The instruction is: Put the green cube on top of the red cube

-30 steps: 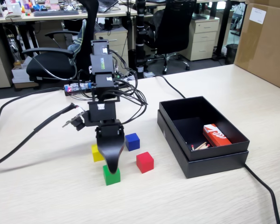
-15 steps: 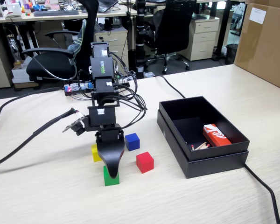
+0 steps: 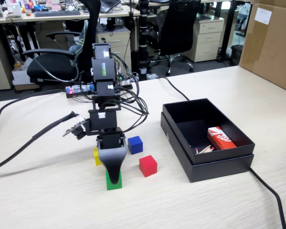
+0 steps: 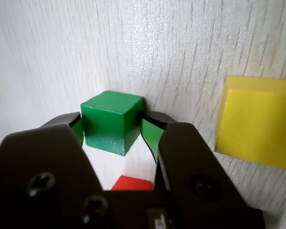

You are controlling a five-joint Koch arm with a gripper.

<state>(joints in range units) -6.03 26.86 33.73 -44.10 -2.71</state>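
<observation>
Pale wood-grain table [image 3: 47, 200] with green cube [image 3: 114, 182], red cube [image 3: 148, 165], black box [image 3: 205, 138].

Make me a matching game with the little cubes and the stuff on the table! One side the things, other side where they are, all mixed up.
Things:
1. green cube
2. yellow cube
3. red cube
4. red-and-white carton

Places:
A. inside the black box
B. between the two sides of the hand, on the table
C. on the bare table between the green cube and the black box, in the fixed view
D. at the right of the wrist view, outside the hand

Pairs: 1-B, 2-D, 3-C, 4-A
</observation>
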